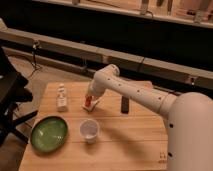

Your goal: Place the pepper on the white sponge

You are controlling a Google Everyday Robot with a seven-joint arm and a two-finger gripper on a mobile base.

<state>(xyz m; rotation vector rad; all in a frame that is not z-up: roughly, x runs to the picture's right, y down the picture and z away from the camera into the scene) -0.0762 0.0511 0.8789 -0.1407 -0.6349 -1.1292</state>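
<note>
A small red pepper (88, 100) is at the tip of my gripper (89, 102), left of the table's middle. Just under it lies a white sponge (92, 106) on the wooden table (130, 142). The pepper is right over or resting on the sponge; I cannot tell whether they touch. My white arm (135, 92) reaches in from the right and bends down to that spot, hiding part of the gripper.
A green plate (49, 133) lies at the front left. A white cup (89, 130) stands in front of the sponge. A small pale bottle (62, 97) stands to the left and a dark upright object (125, 105) to the right.
</note>
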